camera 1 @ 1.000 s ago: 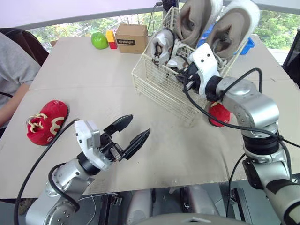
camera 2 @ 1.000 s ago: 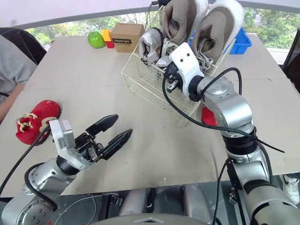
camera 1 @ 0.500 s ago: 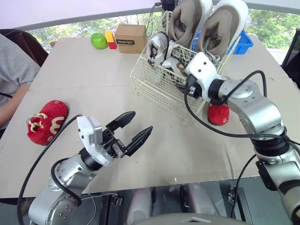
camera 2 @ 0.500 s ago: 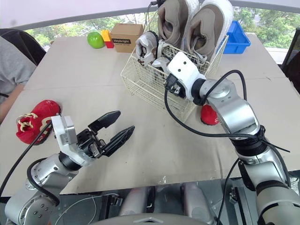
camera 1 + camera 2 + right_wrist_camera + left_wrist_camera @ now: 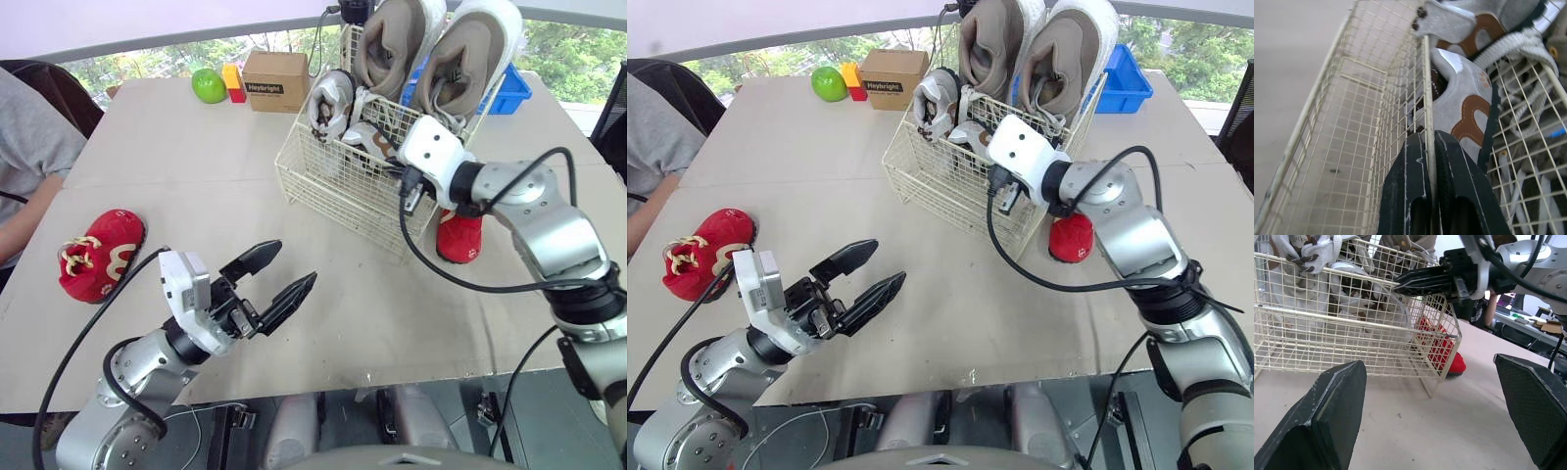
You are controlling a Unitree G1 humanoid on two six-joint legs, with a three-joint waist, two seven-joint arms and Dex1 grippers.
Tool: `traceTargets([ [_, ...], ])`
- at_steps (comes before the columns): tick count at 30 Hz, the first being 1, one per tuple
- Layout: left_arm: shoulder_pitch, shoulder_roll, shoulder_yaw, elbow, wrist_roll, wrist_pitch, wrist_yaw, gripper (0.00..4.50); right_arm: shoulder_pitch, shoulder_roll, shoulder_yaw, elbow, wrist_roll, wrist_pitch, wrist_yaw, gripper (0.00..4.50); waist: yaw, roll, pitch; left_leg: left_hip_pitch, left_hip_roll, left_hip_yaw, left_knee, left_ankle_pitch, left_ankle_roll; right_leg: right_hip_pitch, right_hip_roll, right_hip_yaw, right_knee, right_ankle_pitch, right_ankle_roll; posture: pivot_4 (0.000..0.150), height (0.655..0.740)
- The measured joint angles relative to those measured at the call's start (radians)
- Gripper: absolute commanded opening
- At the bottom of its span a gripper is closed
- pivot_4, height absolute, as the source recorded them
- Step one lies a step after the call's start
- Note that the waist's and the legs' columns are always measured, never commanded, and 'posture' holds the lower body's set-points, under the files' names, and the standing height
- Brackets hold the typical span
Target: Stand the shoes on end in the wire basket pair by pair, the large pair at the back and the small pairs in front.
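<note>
Here: one basket [image 5: 338, 191], two large shoes [image 5: 392, 39], perhaps two grey [image 5: 331, 98] — two red [image 5: 98, 257].

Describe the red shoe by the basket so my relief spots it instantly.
Find the wire basket, right of centre on the table. Just outside its near right corner sits a small red shoe. The other red shoe lies at the table's left edge, laces up.
</note>
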Motion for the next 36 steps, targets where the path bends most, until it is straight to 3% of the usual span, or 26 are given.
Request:
traceTargets([
  [16,0.018,0.008,0.020,0.015,0.000,-0.003,-0.044,4.50,0.054,-0.079,-0.059,0.156,0.062,-0.452,0.339,0.01,0.000,0.001,0.001,0.000,0.001,0.000,0.001,0.000,0.000,0.000,0.001,0.000,0.001,0.000,0.000,0.150,0.7400],
  [21,0.016,0.012,0.028,0.016,0.000,-0.003,-0.046,4.50,0.061,-0.074,-0.103,0.170,0.103,-0.432,0.345,0.01,0.001,0.001,0.001,0.000,0.001,0.000,0.000,0.000,0.000,0.000,0.001,0.000,0.001,0.000,0.000,0.150,0.7400],
  [24,0.015,0.012,0.028,0.016,0.000,-0.003,-0.049,4.50,0.041,-0.070,-0.122,0.153,0.162,-0.288,0.331,0.85,0.000,0.002,0.001,0.001,0.001,0.000,0.000,0.000,0.000,0.000,0.001,0.001,0.002,0.000,0.000,0.150,0.7400],
  [27,-0.003,0.017,0.027,0.016,-0.001,-0.002,-0.054,4.50,-0.033,-0.036,-0.121,0.134,0.176,-0.136,0.269,2.29,-0.002,0.002,0.001,0.001,0.001,0.000,0.001,0.000,0.000,0.000,0.001,0.001,0.002,0.000,0.000,0.150,0.7400],
  [33,-0.027,0.025,0.027,0.030,-0.001,-0.001,-0.058,4.50,-0.124,-0.050,-0.021,0.158,0.093,0.045,0.230,2.29,0.002,0.002,0.001,0.000,0.001,0.000,0.001,0.000,0.000,0.000,0.000,0.000,0.001,0.000,0.000,0.150,0.7400],
  [36,-0.034,0.025,0.026,0.040,-0.001,-0.001,-0.059,4.50,-0.166,-0.040,0.042,0.211,0.038,0.017,0.252,1.50,0.001,0.002,0.001,0.001,0.001,0.000,0.001,0.000,0.000,0.000,0.000,0.001,0.001,0.000,0.000,0.150,0.7400],
])
